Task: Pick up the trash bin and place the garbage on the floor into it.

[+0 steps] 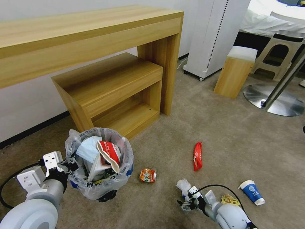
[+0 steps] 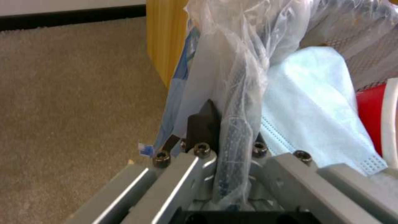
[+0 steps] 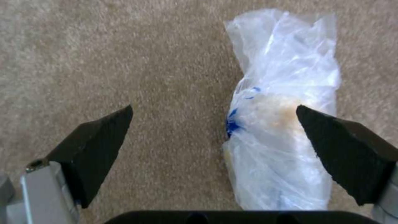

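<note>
Left arm reaches in low from the near left, its left gripper point(image 1: 65, 168) clamped tight on the rim of the trash bin point(image 1: 99, 162), fingers pinched through the crinkly liner bag point(image 2: 232, 93). The bin hangs above the beige floor point(image 1: 222, 133) just in front of the low wooden shelf point(image 1: 111, 92), already stuffed: a pale-blue mask point(image 2: 307, 102) up against the gripper, a red-and-white wrapper point(image 1: 109, 152) on top.

Over on the near right, the right arm stretches forward close to the carpet, right gripper point(image 1: 186, 203) spread wide and holding nothing. A small clear plastic bag point(image 3: 282, 118) lies on the floor between its black fingertips point(image 3: 99, 137), closer to one pad.

Loose litter: a crushed orange can point(image 1: 148, 175) just right of the bin, a red wrapper point(image 1: 197, 156) farther right, a yellow wrapper point(image 1: 230, 199) beside the right arm, and a blue-white cup point(image 1: 252, 191) on its side at the far right.
</note>
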Robot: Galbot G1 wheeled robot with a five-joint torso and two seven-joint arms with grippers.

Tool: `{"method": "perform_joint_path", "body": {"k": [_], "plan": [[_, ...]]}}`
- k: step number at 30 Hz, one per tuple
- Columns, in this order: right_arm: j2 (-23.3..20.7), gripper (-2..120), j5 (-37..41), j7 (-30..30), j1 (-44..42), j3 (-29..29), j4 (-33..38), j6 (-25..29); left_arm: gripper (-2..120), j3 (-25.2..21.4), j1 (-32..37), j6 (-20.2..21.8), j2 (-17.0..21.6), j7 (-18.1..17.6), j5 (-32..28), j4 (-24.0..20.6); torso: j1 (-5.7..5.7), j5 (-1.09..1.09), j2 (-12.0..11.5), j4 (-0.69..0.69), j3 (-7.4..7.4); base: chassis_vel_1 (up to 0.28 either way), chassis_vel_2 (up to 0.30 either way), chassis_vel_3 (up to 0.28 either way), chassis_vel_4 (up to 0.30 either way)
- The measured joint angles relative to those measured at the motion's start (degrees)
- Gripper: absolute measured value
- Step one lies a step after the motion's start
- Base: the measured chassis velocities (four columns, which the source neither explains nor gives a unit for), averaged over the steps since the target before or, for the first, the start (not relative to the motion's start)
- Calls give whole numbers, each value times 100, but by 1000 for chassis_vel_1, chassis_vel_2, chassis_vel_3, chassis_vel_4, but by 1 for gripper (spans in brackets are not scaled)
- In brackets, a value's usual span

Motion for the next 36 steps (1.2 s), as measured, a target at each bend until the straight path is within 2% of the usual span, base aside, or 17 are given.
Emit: {"method": "perform_joint_path", "body": {"k": [5, 14, 16, 17, 19, 20, 23, 24, 26, 28, 30, 31, 32, 36], "plan": [[139, 97, -20, 192, 53, -45, -160, 123, 1, 16, -4, 0, 8, 10, -5, 13, 0, 0, 0, 0, 0, 0, 0, 0, 0], [440, 64, -149, 333, 233, -130, -501, 141, 1, 20, 5, -1, 49, 18, -16, 14, 0, 1, 0, 0, 0, 0, 0, 0, 0], [414, 56, -149, 335, 233, -127, -501, 140, 1, 19, 5, -2, 53, 20, -18, 14, 0, 0, 0, 0, 0, 0, 0, 0, 0], [414, 56, -149, 335, 233, -127, -501, 140, 1, 19, 5, -2, 53, 20, -18, 14, 0, 0, 0, 0, 0, 0, 0, 0, 0], [360, 46, -144, 336, 227, -98, -478, 140, 1, 21, -1, -3, 48, 21, -19, 29, 0, 0, 0, 0, 0, 0, 0, 0, 0], [360, 46, -144, 336, 227, -98, -478, 140, 1, 21, -1, -3, 48, 21, -19, 29, 0, 0, 0, 0, 0, 0, 0, 0, 0], [301, 31, -141, 340, 217, -62, -458, 140, 1, 43, -11, -4, 32, 22, -18, 34, 0, 0, 0, 0, 0, 0, 0, 0, 0], [301, 31, -141, 340, 217, -62, -458, 140, 1, 43, -11, -4, 32, 22, -18, 34, 0, 0, 0, 0, 0, 0, 0, 0, 0], [231, 20, -156, 345, 206, -25, -437, 133, 1, 49, -21, -5, 27, 22, -18, 35, 0, 1, 0, 0, 0, 0, 0, 0, 0], [196, 17, -179, 350, 202, -7, -429, 115, 1, 49, -23, -5, 25, 22, -17, 35, 1, 0, 0, 0, 0, 0, 0, 0, 0], [78, 5, -236, 385, 195, 33, -395, 24, 1, 49, -24, -7, 12, 22, -17, 35, 0, 1, 0, 0, 0, 0, 0, 0, 0], [78, 5, -236, 385, 195, 33, -395, 24, 1, 49, -24, -7, 12, 22, -17, 35, 0, 1, 0, 0, 0, 0, 0, 0, 0], [29, 0, -249, 397, 190, 49, -374, 0, 1, 49, -24, -7, 2, 22, -16, 34, 0, 0, 0, 0, 0, 0, 0, 0, 0], [-76, 0, -254, 409, 168, 87, -303, -24, 1, 62, -23, -9, -32, 22, -7, 37, 0, 1, 0, 0, 0, 0, 0, 0, 0]]}}
